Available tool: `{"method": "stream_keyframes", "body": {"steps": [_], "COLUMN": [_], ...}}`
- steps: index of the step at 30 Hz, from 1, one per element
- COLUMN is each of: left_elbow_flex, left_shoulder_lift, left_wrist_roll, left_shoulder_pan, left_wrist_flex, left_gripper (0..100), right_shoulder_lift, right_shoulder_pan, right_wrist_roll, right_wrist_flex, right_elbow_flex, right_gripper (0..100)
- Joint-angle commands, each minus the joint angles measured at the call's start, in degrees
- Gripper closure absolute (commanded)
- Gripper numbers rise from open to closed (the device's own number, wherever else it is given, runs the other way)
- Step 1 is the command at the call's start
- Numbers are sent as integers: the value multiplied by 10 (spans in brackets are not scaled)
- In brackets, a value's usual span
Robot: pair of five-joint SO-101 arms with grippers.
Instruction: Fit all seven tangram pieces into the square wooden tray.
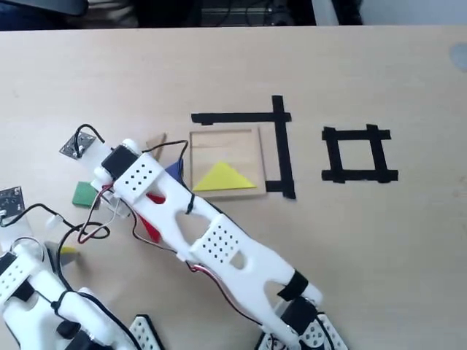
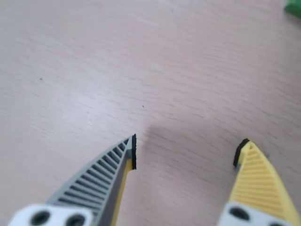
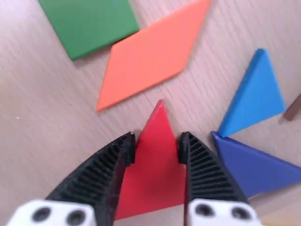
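The light wooden table (image 1: 219, 65) carries black tape (image 1: 278, 146), a long strip crossed by an upright one, just off centre toward one o'clock. At three o'clock more tape strips (image 1: 357, 134) cross into a square outline. A small grey circuit board sits on one arm's wrist at nine o'clock with a second circuit board on the other arm's wrist toward eight o'clock, at the picture's edge.

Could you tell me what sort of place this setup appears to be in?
Probably a robotics lab bench: two white arms sit at a pale wood-grain table, black tape outlines mark spots on it, and a square wooden tray holds a yellow triangle.
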Motion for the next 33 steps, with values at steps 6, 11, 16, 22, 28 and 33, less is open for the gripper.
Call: {"method": "stream_keyframes", "body": {"steps": [6,11,16,22,28,33], "left_elbow_flex": [-29,-29,-24,-24,-23,-14], "left_shoulder_lift": [-11,-11,-11,-11,-5,-11], "left_wrist_roll": [6,6,6,5,6,7], "left_shoulder_pan": [6,7,7,7,18,35], "left_wrist_flex": [-2,-2,-2,-2,-2,-1], "left_gripper": [653,653,653,653,653,653], "right_shoulder_lift": [-3,-4,-15,-89,-144,-165], "right_shoulder_pan": [0,1,4,18,47,56], "right_wrist_roll": [10,11,11,11,11,11], "right_wrist_flex": [17,17,18,20,19,20], "right_elbow_flex": [9,8,-18,-8,51,78], "right_gripper": [960,988,988,988,988,988]}}
